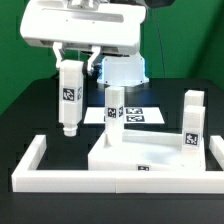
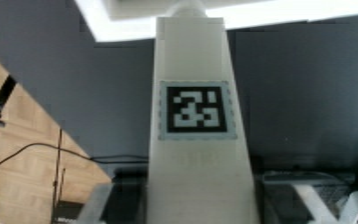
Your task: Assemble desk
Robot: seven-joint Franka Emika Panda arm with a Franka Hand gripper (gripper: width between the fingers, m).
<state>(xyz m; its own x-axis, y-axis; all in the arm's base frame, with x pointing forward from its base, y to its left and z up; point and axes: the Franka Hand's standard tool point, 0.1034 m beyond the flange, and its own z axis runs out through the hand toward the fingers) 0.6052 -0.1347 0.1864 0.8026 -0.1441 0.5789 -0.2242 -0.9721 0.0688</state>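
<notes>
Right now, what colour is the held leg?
White leg, black-and-white tag; clearest in wrist view.

Robotics lab, green backdrop [image 1: 20, 60], marker board [image 1: 135, 114]

The worktop [image 1: 25, 110] is black and matte. On it lies the white tabletop [image 1: 150, 153], flat, at about five o'clock in the exterior view, with the low white border wall [image 1: 100, 181] wrapping it from nine o'clock round through six. Beyond the tabletop, near the centre of the view, the marker board [image 1: 140, 115] lies flat with its printed tags facing up.
</notes>
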